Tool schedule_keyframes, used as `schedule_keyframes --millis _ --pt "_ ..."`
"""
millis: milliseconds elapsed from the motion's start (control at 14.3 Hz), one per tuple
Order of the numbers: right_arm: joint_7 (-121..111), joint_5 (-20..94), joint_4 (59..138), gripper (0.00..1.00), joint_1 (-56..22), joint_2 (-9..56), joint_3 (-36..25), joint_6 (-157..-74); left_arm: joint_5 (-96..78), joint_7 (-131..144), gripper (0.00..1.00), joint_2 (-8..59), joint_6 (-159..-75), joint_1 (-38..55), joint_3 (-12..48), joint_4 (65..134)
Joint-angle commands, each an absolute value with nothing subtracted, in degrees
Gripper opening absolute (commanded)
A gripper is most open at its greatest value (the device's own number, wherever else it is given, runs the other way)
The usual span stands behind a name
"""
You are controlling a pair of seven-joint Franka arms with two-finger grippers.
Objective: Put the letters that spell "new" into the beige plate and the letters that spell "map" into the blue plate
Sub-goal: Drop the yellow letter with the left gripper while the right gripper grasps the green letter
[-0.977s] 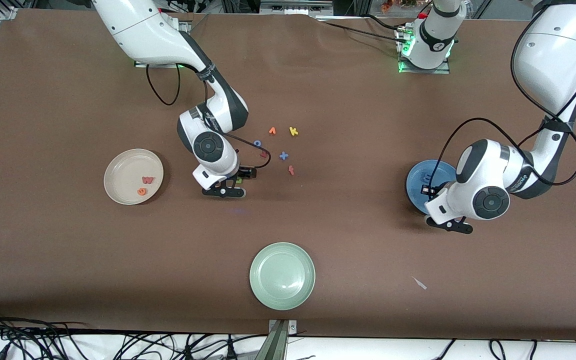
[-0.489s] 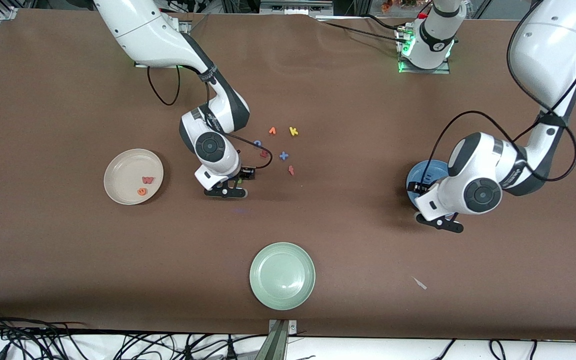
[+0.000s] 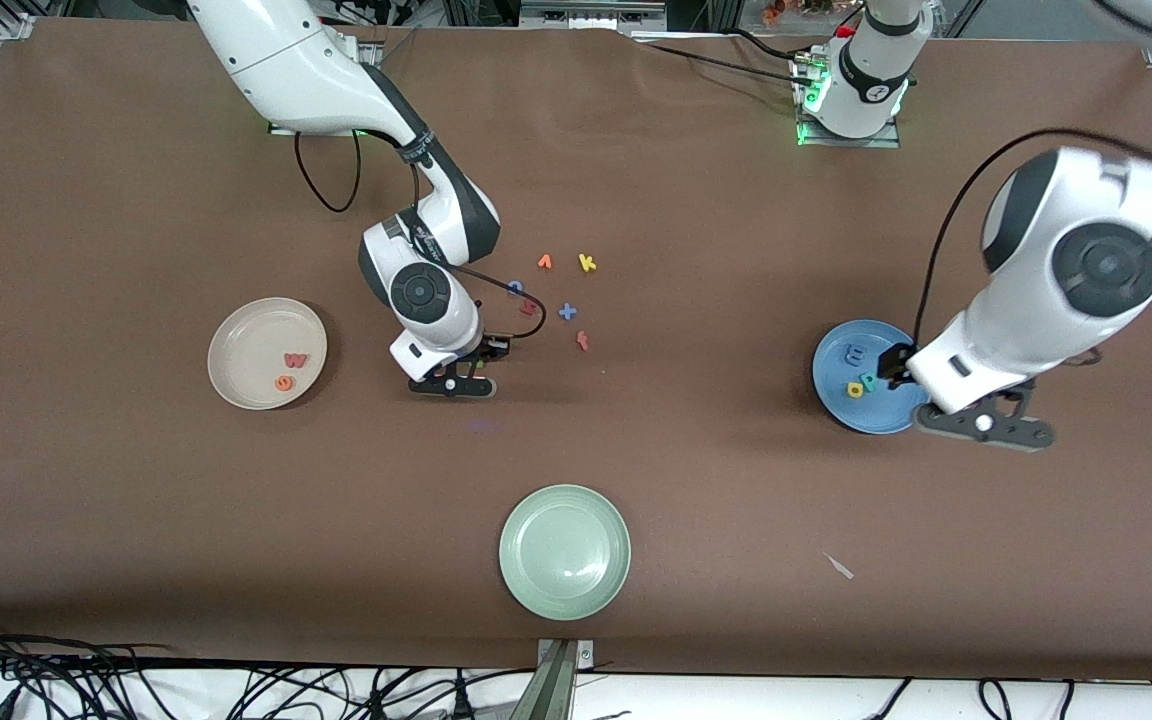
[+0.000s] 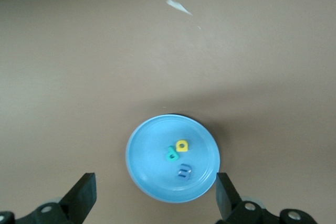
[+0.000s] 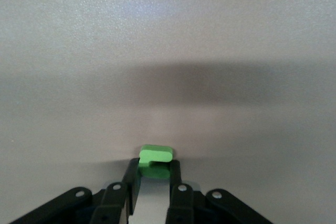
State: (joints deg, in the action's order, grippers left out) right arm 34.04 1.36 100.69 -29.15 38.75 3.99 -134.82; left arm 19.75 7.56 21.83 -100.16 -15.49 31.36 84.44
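Observation:
My right gripper is low at the table beside the loose letters and shut on the green "n". In the front view that gripper lies between the beige plate and the letter cluster. The beige plate holds the pinkish-red "w" and the orange "e". My left gripper hangs open and empty high over the blue plate. The blue "m", yellow "a" and teal "p" lie in that blue plate.
Several spare letters lie beside the right gripper: an orange one, yellow "k", blue "o", a dark red one, a blue cross and red "f". A pale green plate sits nearest the front camera. A white scrap lies nearer than the blue plate.
The left gripper opened and rose from the blue plate, uncovering the letters in it. The right gripper's fingers shut on the green "n".

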Motion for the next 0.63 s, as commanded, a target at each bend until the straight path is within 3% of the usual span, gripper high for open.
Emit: schedule_keyframes --millis 0,279,559 --pt "34.72 2.37 99.67 0.17 -29.62 39.99 3.78 -135.62 15.49 7.12 1.00 21.01 -93.37 -15.99 31.47 76.67" --pt "34.72 2.37 99.67 0.17 -29.62 39.99 3.78 -135.62 9.85 7.03 1.00 16.62 -88.42 -17.05 30.33 74.97" --pt "34.19 2.37 99.41 0.16 -29.62 39.73 3.78 -135.53 3.71 2.13 1.00 12.41 -88.50 -9.96 18.15 77.94"
